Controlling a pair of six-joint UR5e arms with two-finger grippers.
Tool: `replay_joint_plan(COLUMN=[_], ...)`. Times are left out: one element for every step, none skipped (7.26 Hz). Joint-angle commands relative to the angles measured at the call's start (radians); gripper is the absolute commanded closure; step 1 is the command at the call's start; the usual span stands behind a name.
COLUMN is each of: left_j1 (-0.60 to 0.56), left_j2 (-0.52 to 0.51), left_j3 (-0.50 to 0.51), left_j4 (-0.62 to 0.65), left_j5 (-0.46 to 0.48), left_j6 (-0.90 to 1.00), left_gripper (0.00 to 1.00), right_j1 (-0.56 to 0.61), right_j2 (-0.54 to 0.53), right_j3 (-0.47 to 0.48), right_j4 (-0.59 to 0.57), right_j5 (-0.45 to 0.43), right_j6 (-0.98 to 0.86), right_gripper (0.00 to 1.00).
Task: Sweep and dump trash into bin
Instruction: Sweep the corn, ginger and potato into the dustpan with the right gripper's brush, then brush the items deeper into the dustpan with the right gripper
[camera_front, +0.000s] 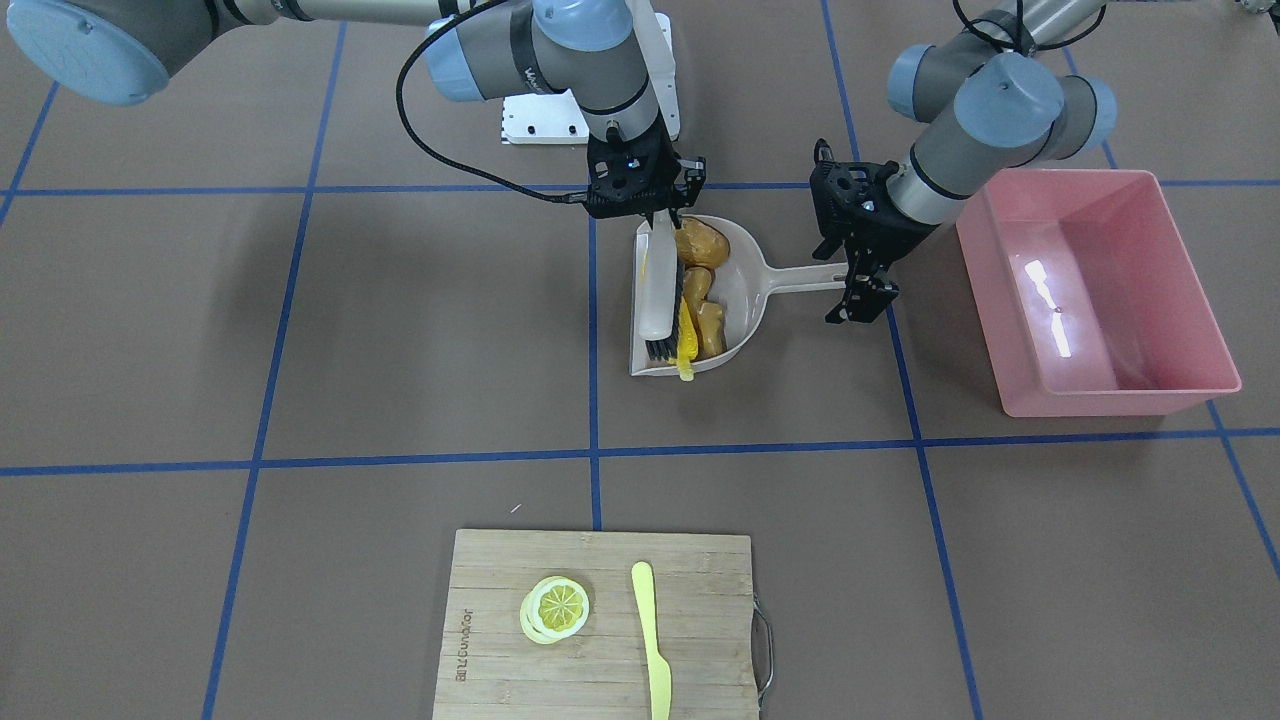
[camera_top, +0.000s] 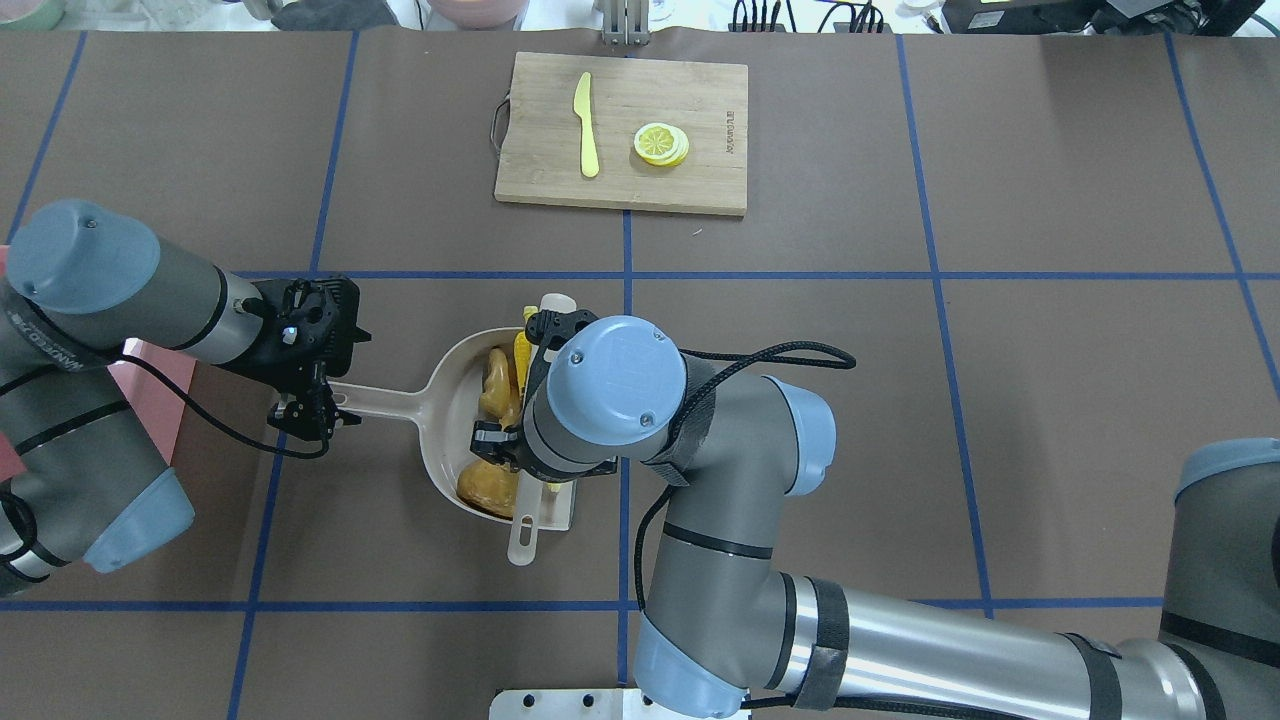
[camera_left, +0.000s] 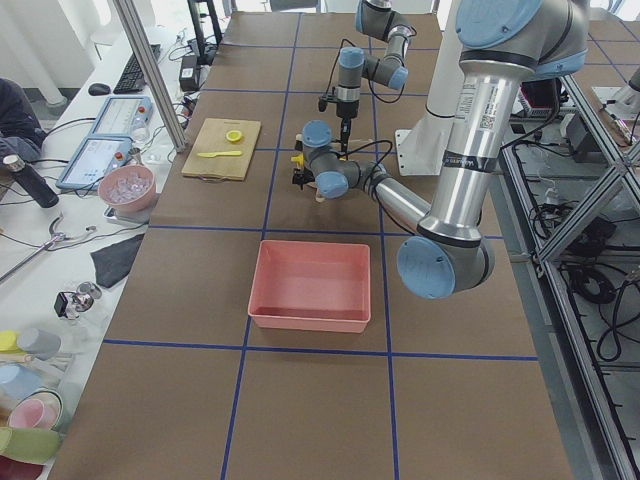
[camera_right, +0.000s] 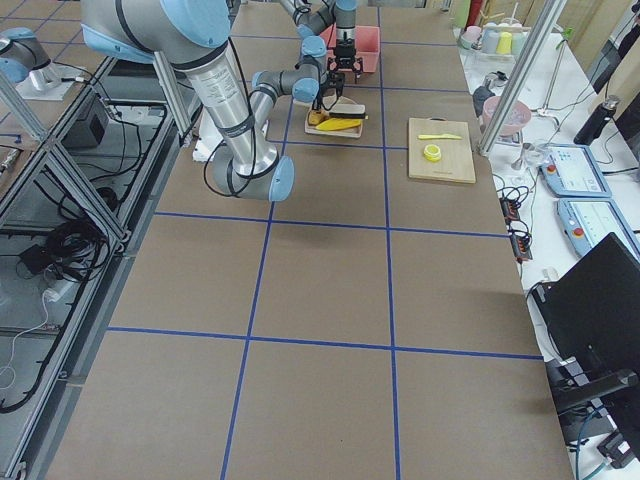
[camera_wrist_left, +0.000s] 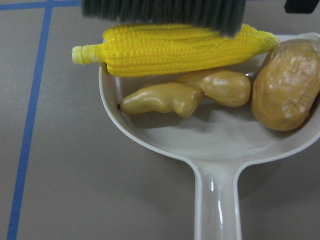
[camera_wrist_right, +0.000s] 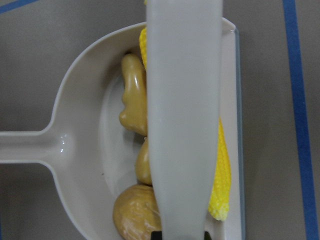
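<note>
- right fingers (camera_front: 662, 213) are clamped shut on the top end of a brush (camera_front: 657, 285). It has a smooth white plastic back and dark stiff bristles pointing down into the pan
- left fingers (camera_front: 858, 288) are open at the tip of the dustpan (camera_front: 790, 278) handle. The pan is glossy beige plastic, a rounded scoop with one straight flat lip
- all the trash is in the scoop. The bumpy yellow corn (camera_wrist_left: 175, 47) lies along the lip right under the bristles, with its stub poking past the rim
- the knobbly tan ginger (camera_wrist_left: 190, 92) is touching the corn, and the lumpy brown potato (camera_wrist_left: 285, 85) sits at one end against the ginger
- the bin (camera_front: 1120, 400) is a shiny pink tub with sloped walls. It stands just past the left fingers, not touching the dustpan
- the surface (camera_front: 300, 330) is matte brown, gridded with blue tape lines (camera_front: 594, 420)
- on the side away from the robot there's a bamboo cutting board (camera_front: 600, 640) with a lemon slice (camera_front: 555, 608) and a pale plastic knife (camera_front: 652, 640)
- room-wise, there are metal posts (camera_left: 150, 72) and a cluttered white desk (camera_left: 40, 300) alongside
</note>
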Motion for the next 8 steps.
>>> replay_joint_plan(left_j1=[0.007,0.019,0.022,0.036,0.044,0.044,0.044,0.044], left_j2=[0.013,0.013,0.013,0.012,0.012,0.012,0.013,0.015], left_j3=[-0.005,-0.002,-0.003,0.000,-0.003,-0.002,0.001,0.003], left_j4=[0.007,0.008,0.008,0.008,0.008,0.008,0.008,0.008], left_j5=[-0.003,-0.001,-0.001,0.000,0.000,0.000,0.000,0.000], left_j6=[-0.002,-0.001,-0.007,-0.007,-0.012,-0.010,-0.012,-0.010], left_gripper=[0.02,0.03,0.05,0.05,0.05,0.06,0.07,0.08], right_j1=[0.003,0.027,0.076,0.115,0.104,0.054,0.028,0.000], right_j2=[-0.012,-0.029,-0.064,-0.111,-0.153,-0.149,-0.127,-0.101], right_j3=[0.003,0.019,0.057,0.151,0.205,0.171,0.127,0.077], right_j4=[0.067,0.064,0.047,-0.052,-0.136,-0.151,-0.157,-0.160], right_j5=[0.001,0.016,0.088,0.158,0.167,0.118,0.103,0.066], right_j6=[0.057,0.050,0.047,0.004,-0.078,-0.116,-0.127,-0.142], right_gripper=[1.00,1.00,1.00,1.00,1.00,1.00,1.00,1.00])
